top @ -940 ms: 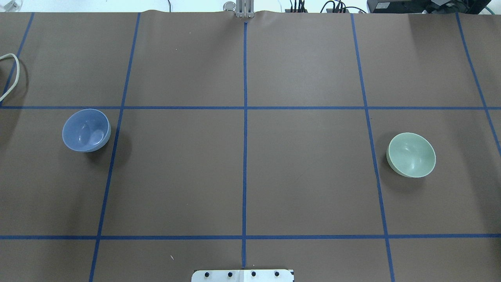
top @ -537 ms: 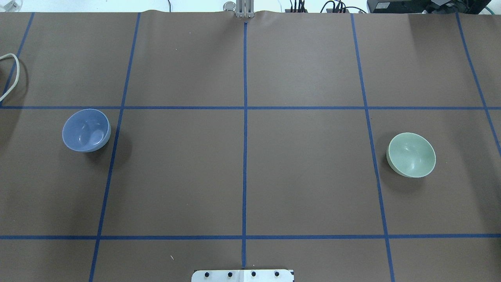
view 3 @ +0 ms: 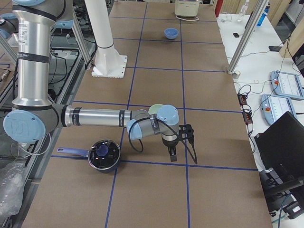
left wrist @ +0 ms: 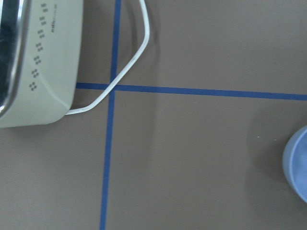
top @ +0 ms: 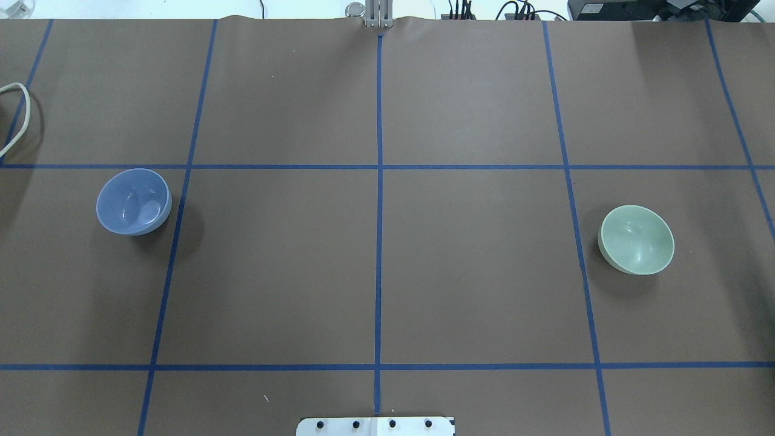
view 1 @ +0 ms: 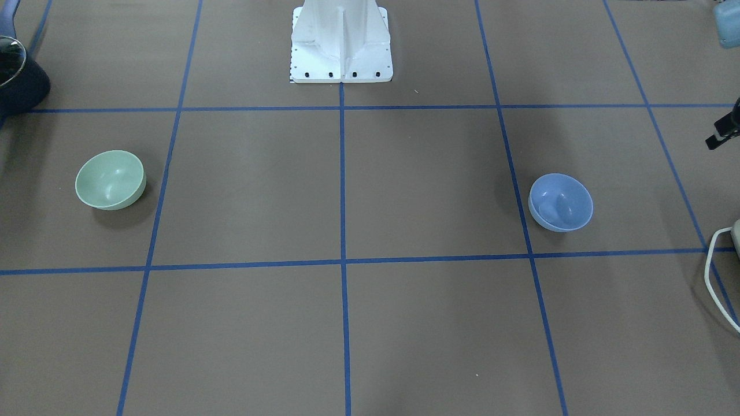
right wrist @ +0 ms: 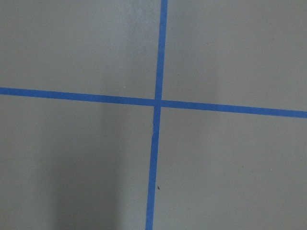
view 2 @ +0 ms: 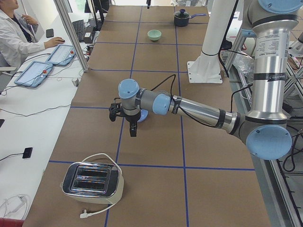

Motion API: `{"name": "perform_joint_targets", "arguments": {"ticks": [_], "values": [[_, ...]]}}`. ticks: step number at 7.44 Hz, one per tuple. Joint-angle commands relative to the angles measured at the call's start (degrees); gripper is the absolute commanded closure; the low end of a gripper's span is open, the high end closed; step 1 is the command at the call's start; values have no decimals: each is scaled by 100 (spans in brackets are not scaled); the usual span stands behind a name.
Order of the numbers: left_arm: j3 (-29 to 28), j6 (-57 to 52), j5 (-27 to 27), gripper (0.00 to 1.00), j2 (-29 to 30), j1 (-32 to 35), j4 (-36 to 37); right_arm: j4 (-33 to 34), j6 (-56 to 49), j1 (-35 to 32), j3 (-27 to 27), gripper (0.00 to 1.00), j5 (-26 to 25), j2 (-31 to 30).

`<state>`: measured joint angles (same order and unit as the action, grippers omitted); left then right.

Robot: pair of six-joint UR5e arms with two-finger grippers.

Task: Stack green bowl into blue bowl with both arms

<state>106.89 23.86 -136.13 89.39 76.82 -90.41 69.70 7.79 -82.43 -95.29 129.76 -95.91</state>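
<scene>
The blue bowl (top: 134,201) stands upright and empty on the table's left side; it also shows in the front view (view 1: 561,202). The green bowl (top: 636,240) stands upright and empty on the right side, far from the blue one, and shows in the front view (view 1: 110,179). Neither gripper shows in the overhead view. In the left side view my left gripper (view 2: 132,132) hangs above the table by the blue bowl (view 2: 142,116). In the right side view my right gripper (view 3: 172,156) hangs near the green bowl (view 3: 153,109). I cannot tell whether either is open or shut.
A cream toaster (view 2: 92,182) with a white cord (top: 15,115) stands at the left end of the table. A dark pot (view 3: 104,155) with a blue handle stands at the right end. The white pedestal (view 1: 341,43) is at the robot's side.
</scene>
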Motion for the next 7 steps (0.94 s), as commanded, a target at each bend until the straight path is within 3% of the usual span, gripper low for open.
{"name": "perform_joint_targets", "arguments": {"ticks": [1, 2, 4, 6, 7], "values": [[-97, 1491, 7, 1, 349, -771, -825, -115, 309, 341, -77, 0, 354, 159], [-342, 1829, 16, 1, 673, -1017, -1029, -97, 851, 620, -260, 0, 749, 265], [-886, 1806, 69, 2, 1079, -1300, -1144, -97, 1662, 1253, -691, 0, 779, 459], [-1485, 1910, 60, 2, 1160, -1371, -1888, -254, 1656, 1344, -824, 2, 911, 364], [-1487, 2103, 60, 2, 1160, -1450, -1971, -777, 1665, 1344, -772, 4, 859, 215]]}}
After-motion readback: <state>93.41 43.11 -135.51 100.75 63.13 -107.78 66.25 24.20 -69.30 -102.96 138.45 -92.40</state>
